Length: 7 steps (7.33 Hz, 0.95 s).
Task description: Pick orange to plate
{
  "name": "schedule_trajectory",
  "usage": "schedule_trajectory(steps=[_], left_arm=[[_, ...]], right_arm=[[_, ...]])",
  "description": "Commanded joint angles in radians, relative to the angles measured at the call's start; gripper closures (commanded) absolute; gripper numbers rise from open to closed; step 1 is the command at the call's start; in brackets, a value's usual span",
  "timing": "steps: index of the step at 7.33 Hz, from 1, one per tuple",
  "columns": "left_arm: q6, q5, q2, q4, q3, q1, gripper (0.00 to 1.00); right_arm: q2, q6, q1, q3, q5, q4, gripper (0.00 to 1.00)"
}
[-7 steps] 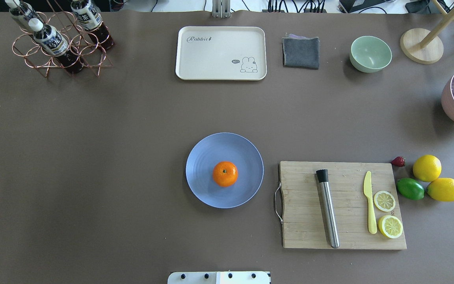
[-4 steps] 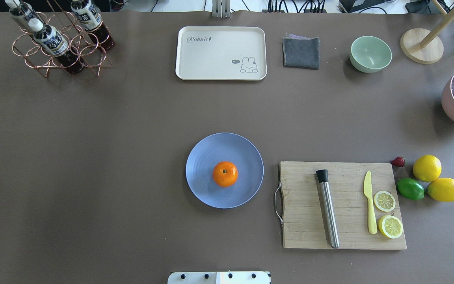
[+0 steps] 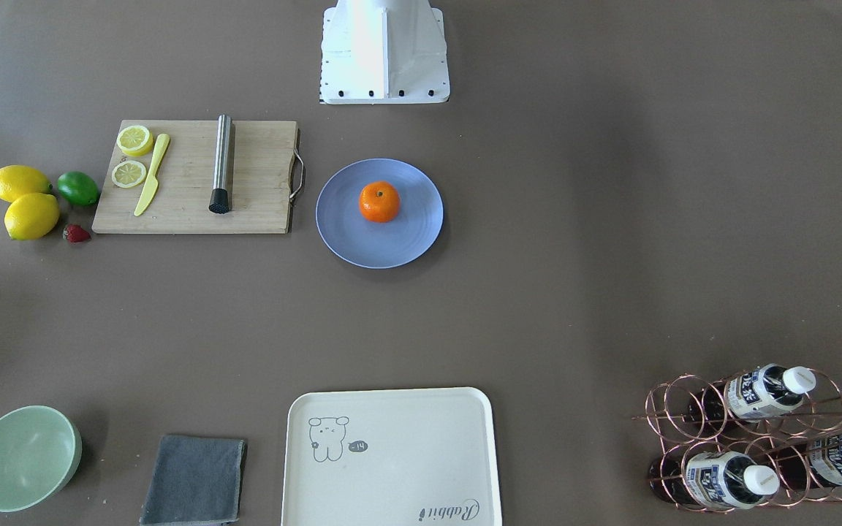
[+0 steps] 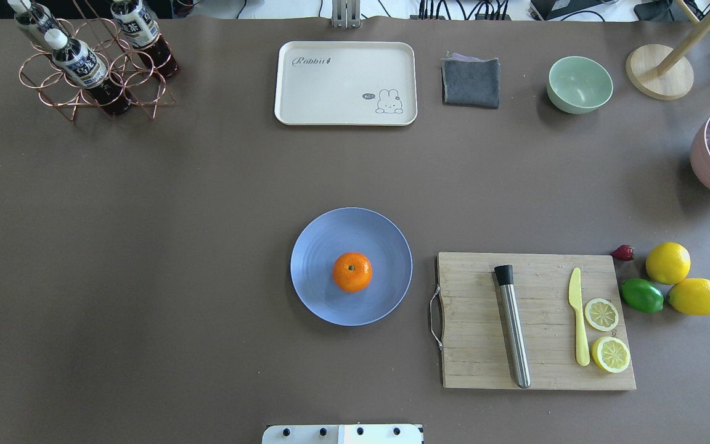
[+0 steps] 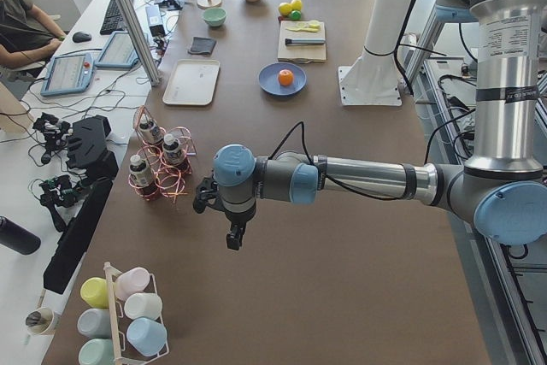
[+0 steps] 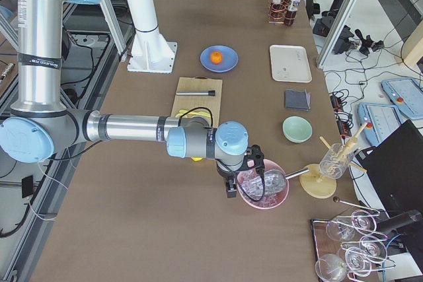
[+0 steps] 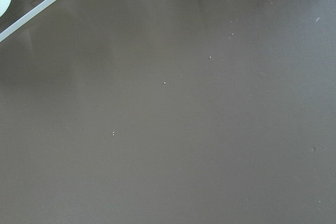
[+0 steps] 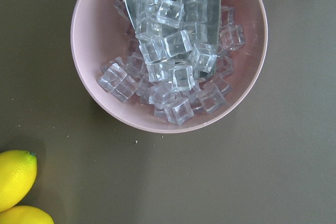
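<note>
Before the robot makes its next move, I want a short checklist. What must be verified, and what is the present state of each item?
1. The small round bright-orange orange rests on the round pale-blue plate: ok.
2. The orange sits near the middle, away from the rim: ok.
3. No arm over the plate: ok.
4. Left gripper open: cannot tell, side view only.
5. Right gripper open: cannot tell, side view only.
6. Right gripper apart from the pink round bowl of ice cubes: ok.
</note>
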Motion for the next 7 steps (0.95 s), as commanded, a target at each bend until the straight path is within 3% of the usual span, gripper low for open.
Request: schedule_trajectory(steps=[1, 7], left_arm=[[0.000, 0.003, 0.001, -0.001, -0.002, 0.000, 0.02], [-0.001, 0.005, -0.005, 0.001, -0.002, 0.000, 0.03]], right_arm=[[0.001, 0.001, 0.000, -0.004, -0.006, 0.001, 0.00], [0.004, -0.001, 0.000, -0.015, 0.006, 0.001, 0.00]])
